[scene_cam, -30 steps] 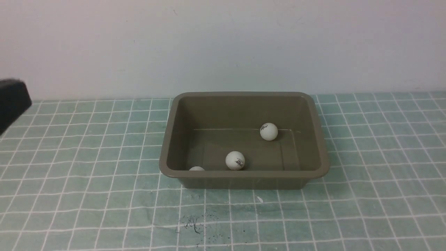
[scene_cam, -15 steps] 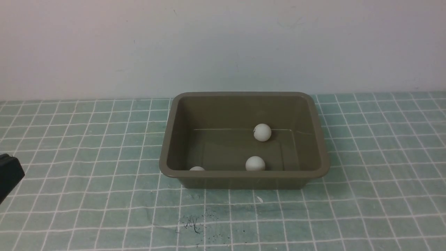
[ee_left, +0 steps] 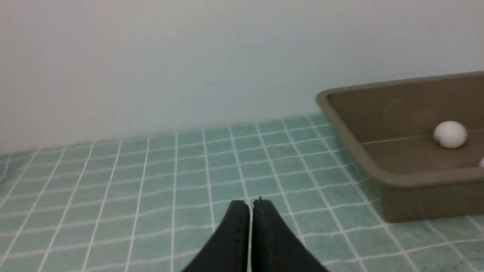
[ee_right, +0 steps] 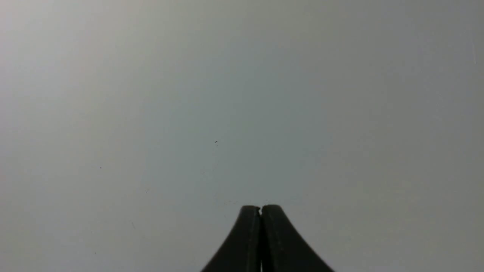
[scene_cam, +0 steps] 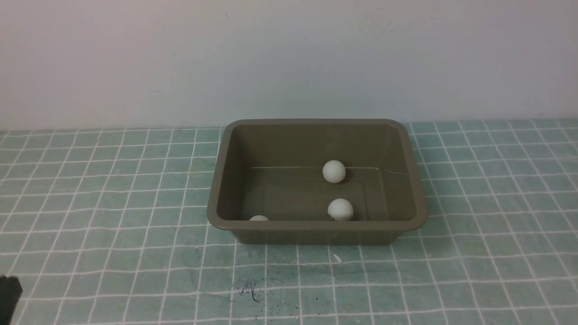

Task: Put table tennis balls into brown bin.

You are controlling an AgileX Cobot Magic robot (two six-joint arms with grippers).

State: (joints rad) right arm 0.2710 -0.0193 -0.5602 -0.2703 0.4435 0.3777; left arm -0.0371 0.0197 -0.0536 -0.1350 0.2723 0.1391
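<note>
My left jaws and right jaws both pressed together, empty; all three balls point(scene_cam: 334, 171) sit inside the bin point(scene_cam: 316, 224), one at its far wall, two near its front wall, and they're light, slick, roll-prone, so I'd pinch gently across the middle.

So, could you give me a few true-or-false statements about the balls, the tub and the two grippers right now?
1. Three table tennis balls lie inside the brown bin. True.
2. The left gripper is holding a ball. False: its jaws are shut together with nothing between them.
3. The right gripper is shut and empty. True.
4. The bin is tipped on its side. False: it stands upright on the table, open side up.
</note>
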